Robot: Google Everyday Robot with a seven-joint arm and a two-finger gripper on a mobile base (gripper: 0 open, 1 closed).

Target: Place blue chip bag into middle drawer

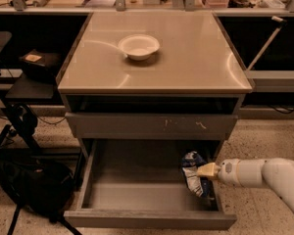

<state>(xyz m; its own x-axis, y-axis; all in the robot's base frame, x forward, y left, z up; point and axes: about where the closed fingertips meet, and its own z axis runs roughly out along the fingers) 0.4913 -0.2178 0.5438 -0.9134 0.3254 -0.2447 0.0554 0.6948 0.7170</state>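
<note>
The blue chip bag (193,174), crinkly dark blue with white print, hangs upright at the right side of the open middle drawer (147,218), a deep grey drawer with a smooth inside. My gripper (204,172) reaches in from the right on a white arm and is shut on the blue chip bag, holding it over the drawer's right inner edge, above the floor.
A white bowl (138,46) sits on the cabinet top (186,67). The shallower drawer front with pale scratches (152,125) is closed above. A black bag (34,185) and a stand are on the floor at left. A cane-like rod (264,45) leans at right.
</note>
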